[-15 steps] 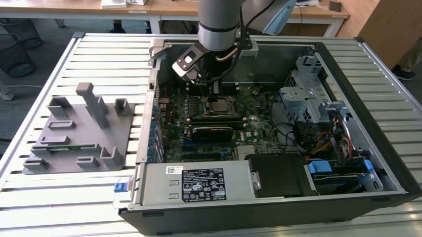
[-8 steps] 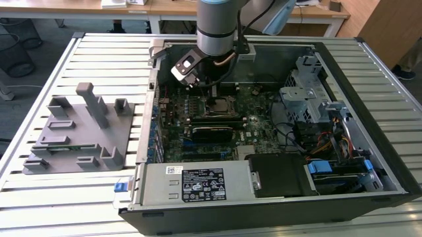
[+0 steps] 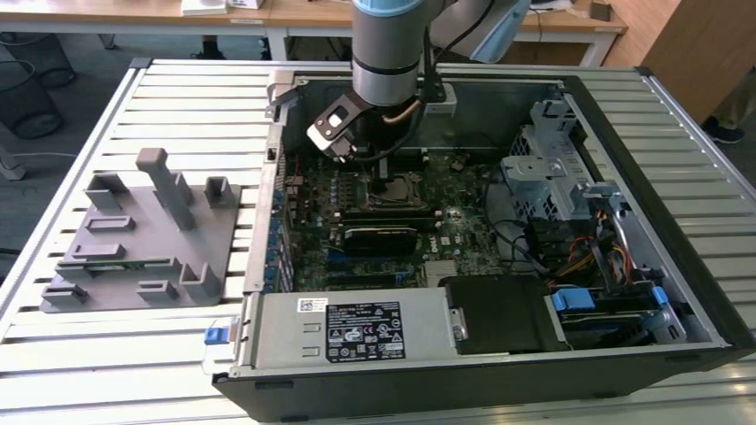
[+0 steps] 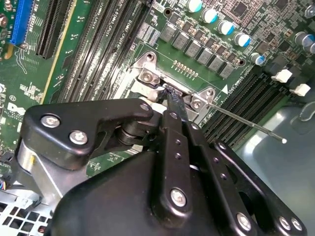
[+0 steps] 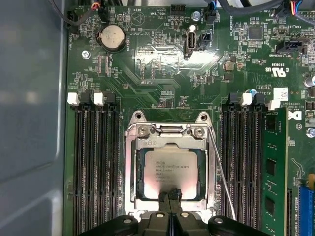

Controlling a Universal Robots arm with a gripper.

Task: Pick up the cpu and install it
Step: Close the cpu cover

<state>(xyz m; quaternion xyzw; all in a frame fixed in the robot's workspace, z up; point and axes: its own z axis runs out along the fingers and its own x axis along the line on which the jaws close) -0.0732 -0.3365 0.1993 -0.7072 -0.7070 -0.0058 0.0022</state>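
Obs., standing beside the worktop (image 3: 177, 106): the open computer case (image 3: 697, 292) lies on its side on it, and the arm reaches down into the case over the motherboard (image 5: 162, 64).

Progress: the cpu (image 5: 170, 172) lies flat inside the metal socket frame (image 5: 130, 167), square to it, with no corner visibly raised. I judge the pick and the placement done. The grey fixture block (image 3: 142, 239), on the exterior view's left and well apart from the case, shows no chip that I can make out.

Gripper (image 5: 172, 194): fingertips drawn together with no gap between them and nothing clamped. In the first wrist view the tips sit at the edge of the cpu lid; touching or just above, I cannot tell. The second wrist view gives the same closed tips over the frame's edge.

Left to do: the thin retention lever (image 5: 221, 177) slants out alongside the frame. Latched or free, I cannot tell, so locking down may be outstanding.

Look of the cpu: a small square with a silver-grey metal lid, faint print across it, and a soft glare at centre. The lid is clean as far as I can see. A green memory stick (image 5: 273, 167) stands in a slot off to one side.
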